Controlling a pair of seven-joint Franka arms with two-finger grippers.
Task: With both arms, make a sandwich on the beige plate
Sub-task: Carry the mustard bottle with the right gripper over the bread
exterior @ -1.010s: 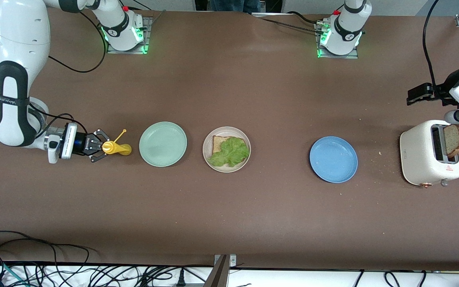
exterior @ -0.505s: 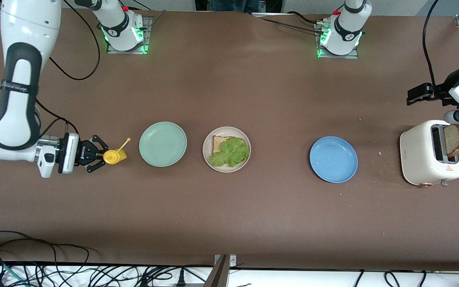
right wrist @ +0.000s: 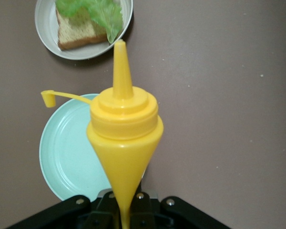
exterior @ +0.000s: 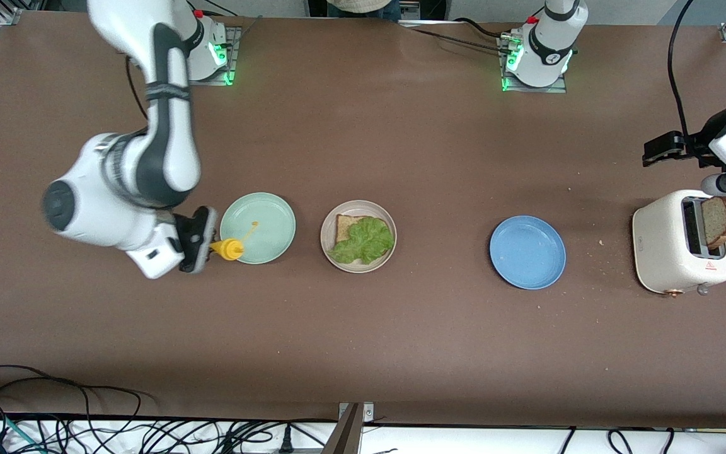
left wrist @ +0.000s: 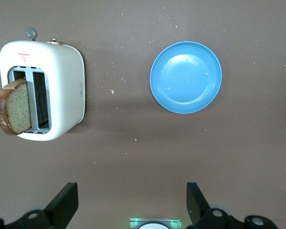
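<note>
Since the earlier frames the right arm has swung up from the surface (exterior: 363,340) at its own end and carried the yellow squeeze bottle (exterior: 229,249) over the rim of the mint green plate (exterior: 268,217); plates, toaster and left arm have not moved.

Landmark: beige plate (exterior: 388,222), mid-surface.

- Beige plate: holds one bread slice (exterior: 343,228) with a ruffled green lettuce leaf (exterior: 363,241) lying on it. No second slice on top.
- Mint green plate: just beside the beige plate, toward the right arm's end.
- Right gripper (exterior: 207,248): over the mint green plate's rim on the side away from the beige plate. Fingers clamped on the base of the yellow squeeze bottle; the nozzle points toward the beige plate, and the cap hangs off on its strap over the mint green plate.
- Blue plate (exterior: 527,252): well apart from the beige plate, toward the left arm's end.
- Toaster (exterior: 665,249): white, farther toward that end than the blue plate. A second bread slice (exterior: 720,221) stands up out of one slot.
- Left gripper (left wrist: 132,205): waits in the air, over the surface near the toaster. Fingers (left wrist: 64,202) stand wide apart, holding nothing.
- Crumbs: scattered on the surface between blue plate and toaster.
</note>
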